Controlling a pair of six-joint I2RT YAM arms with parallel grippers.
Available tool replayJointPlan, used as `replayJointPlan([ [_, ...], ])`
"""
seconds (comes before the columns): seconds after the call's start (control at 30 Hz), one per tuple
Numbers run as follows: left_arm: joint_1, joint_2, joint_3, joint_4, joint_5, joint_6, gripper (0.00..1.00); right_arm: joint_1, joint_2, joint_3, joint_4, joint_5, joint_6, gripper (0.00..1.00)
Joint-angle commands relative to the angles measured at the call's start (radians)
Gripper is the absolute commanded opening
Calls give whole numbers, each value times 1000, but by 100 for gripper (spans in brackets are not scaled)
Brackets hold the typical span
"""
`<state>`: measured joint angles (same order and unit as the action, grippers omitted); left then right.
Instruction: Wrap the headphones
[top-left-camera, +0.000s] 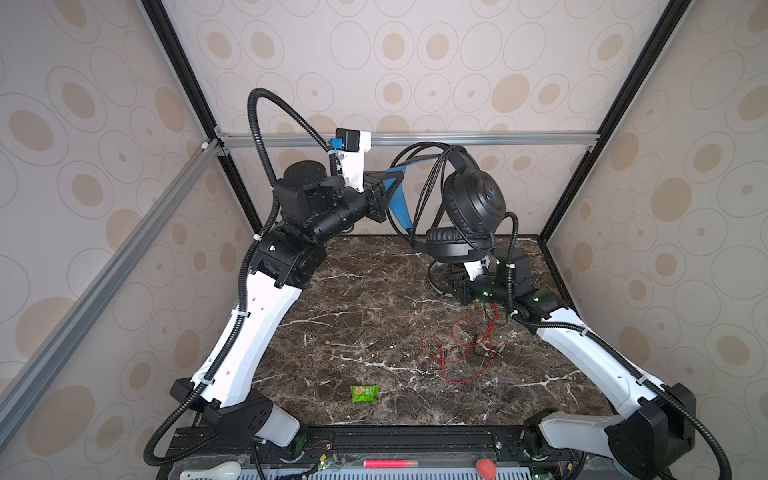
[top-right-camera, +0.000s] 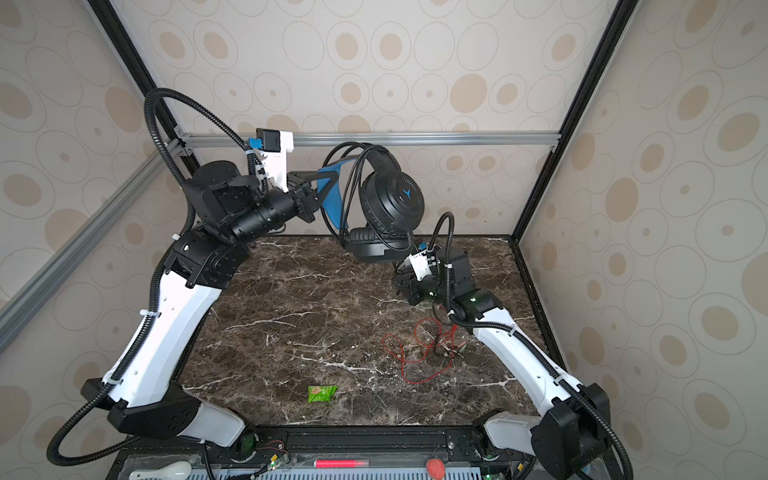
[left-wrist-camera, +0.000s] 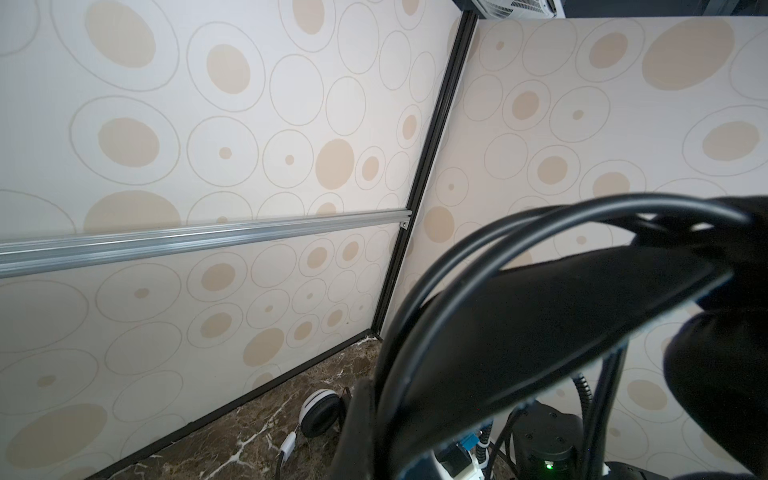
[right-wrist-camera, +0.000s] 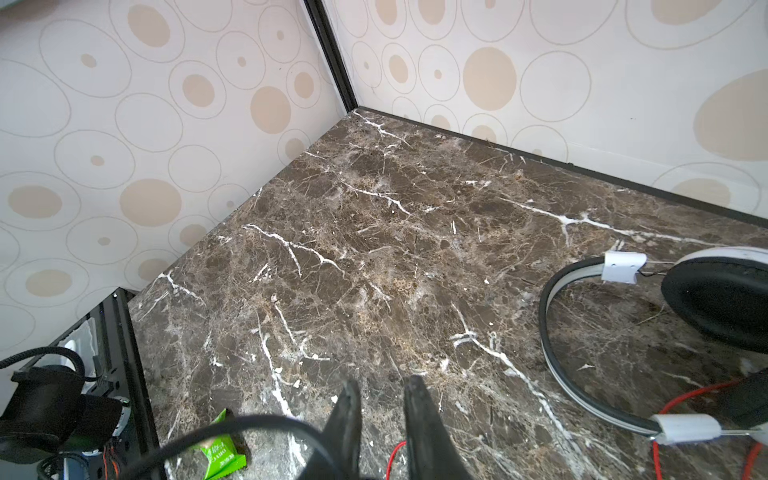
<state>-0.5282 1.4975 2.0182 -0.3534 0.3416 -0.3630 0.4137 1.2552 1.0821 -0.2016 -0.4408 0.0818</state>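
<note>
Up high at the back, black headset (top-left-camera: 473, 199) dangling from the left gripper (top-left-camera: 395, 183) clenched on its blue inner headband (top-left-camera: 401, 205), right gripper (right-wrist-camera: 380, 384) low beside the white headset (right-wrist-camera: 623, 268), fingers (right-wrist-camera: 419, 415) slightly parted and empty, could easily shed those loose cable (top-left-camera: 428, 183) loops if swung.

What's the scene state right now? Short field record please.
left pincer: shut on the black headset's blue band, raised above the table
black cable: hanging in loops over the black headset
right pincer: low beside the white headset, slightly open, apparently empty
white headset: lying on the table
red cable: loose on the table, not wrapped
green packet: near table's front edge
</note>
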Motion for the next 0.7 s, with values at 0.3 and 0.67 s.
replayJointPlan([
  [0.3,8,-48,8,87,-32,-60,0,-3,-19,-6,-15,-9,-8,0],
  [0.67,12,6,-14,170,-335,-263,0,51,-64,-68,-14,173,-8,0],
])
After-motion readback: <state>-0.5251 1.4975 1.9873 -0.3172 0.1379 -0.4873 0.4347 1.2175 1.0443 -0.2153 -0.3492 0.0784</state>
